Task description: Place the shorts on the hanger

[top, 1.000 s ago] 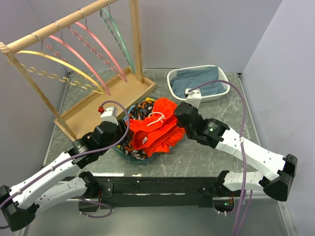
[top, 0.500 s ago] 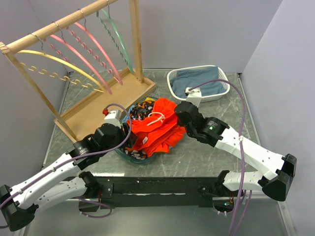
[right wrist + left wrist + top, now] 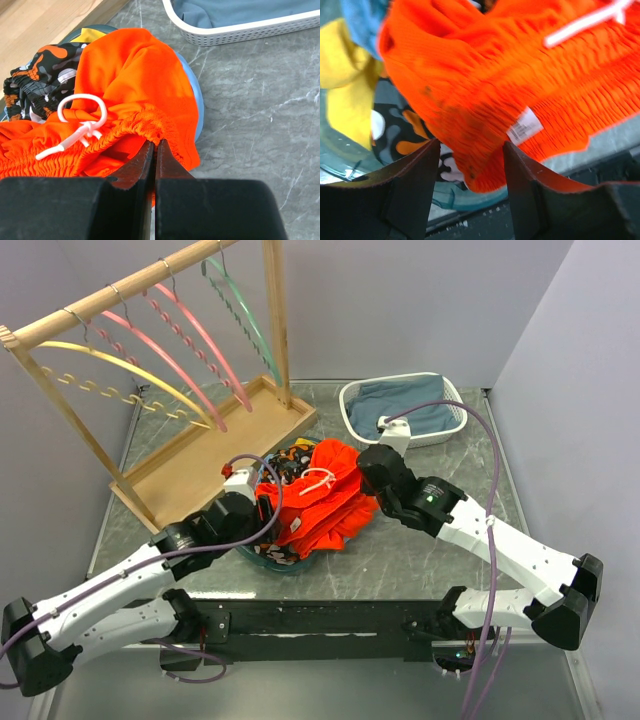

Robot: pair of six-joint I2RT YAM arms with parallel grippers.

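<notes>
The orange-red shorts (image 3: 325, 502) with a white drawstring (image 3: 318, 478) lie heaped over a blue bowl (image 3: 262, 556) in the middle of the table. My right gripper (image 3: 154, 145) is shut on the gathered waistband of the shorts (image 3: 135, 70) at their right side. My left gripper (image 3: 470, 162) is open, its jaws either side of the waistband's left corner of the shorts (image 3: 520, 75), near a white label (image 3: 525, 126). The pale green hanger (image 3: 240, 315) hangs on the wooden rack (image 3: 110, 300) at the back left, rightmost of the hangers.
A black-orange-white patterned garment (image 3: 285, 462) lies under the shorts in the bowl. Pink hangers (image 3: 190, 340) and a yellow hanger (image 3: 120, 365) hang on the rack. A white basket (image 3: 352, 412) with blue-grey cloth (image 3: 410, 400) stands at the back right.
My left arm has moved down and slightly right, bringing its open gripper up to the left edge of the shorts. The right gripper has stayed shut on the waistband.
</notes>
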